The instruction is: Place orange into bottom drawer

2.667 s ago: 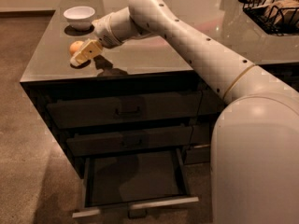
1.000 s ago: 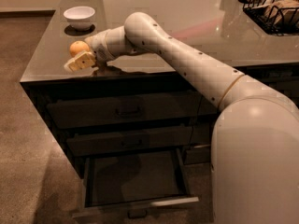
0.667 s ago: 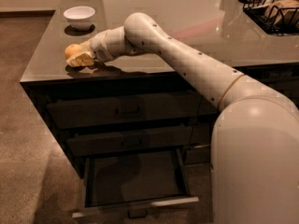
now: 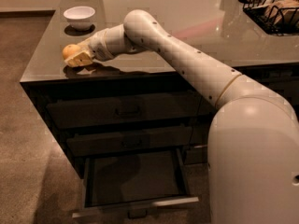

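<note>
My gripper (image 4: 74,58) is over the front left corner of the glossy countertop (image 4: 187,13), arm stretched leftward across it. Its fingers (image 4: 80,59) are clamped on the orange (image 4: 69,51), which sits at the tool's tip just above the surface, near the left edge. Shadow lies on the counter directly beneath. White bowl (image 4: 79,16) stands further back on the same side, apart from the fruit. Wire basket (image 4: 273,8) occupies the far right. Below, the bottom drawer (image 4: 135,177) of the dark cabinet (image 4: 121,110) is pulled out, interior dark and flat; the two drawers above are closed.
</note>
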Robot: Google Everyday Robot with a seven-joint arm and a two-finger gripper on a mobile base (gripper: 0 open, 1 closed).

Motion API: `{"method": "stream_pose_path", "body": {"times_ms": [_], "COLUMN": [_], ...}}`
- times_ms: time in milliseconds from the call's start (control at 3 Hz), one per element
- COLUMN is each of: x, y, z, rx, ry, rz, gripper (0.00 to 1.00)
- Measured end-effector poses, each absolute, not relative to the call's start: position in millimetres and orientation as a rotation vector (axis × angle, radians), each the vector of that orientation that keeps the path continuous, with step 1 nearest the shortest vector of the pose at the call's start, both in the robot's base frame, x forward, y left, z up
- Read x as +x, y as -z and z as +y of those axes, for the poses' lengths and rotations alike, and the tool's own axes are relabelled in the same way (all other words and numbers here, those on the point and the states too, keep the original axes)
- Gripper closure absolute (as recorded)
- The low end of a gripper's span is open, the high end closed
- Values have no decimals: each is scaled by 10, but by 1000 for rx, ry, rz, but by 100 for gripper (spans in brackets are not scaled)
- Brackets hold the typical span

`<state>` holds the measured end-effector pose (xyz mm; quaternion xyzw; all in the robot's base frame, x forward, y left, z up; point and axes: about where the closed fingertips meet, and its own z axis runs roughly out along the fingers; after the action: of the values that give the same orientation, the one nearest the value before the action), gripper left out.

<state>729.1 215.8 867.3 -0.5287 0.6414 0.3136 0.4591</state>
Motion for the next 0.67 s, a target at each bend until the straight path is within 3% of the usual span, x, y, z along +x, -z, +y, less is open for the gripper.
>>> {"method": "stream_pose_path", "body": {"times_ms": [333,667], "x": [7016,6623], "y": [-8896,-9259], "z": [1954,1635], "rx": [-1348,-1358], "ry": [-798,-781], "rz": [1576,1551], "gripper": [100,100]}}
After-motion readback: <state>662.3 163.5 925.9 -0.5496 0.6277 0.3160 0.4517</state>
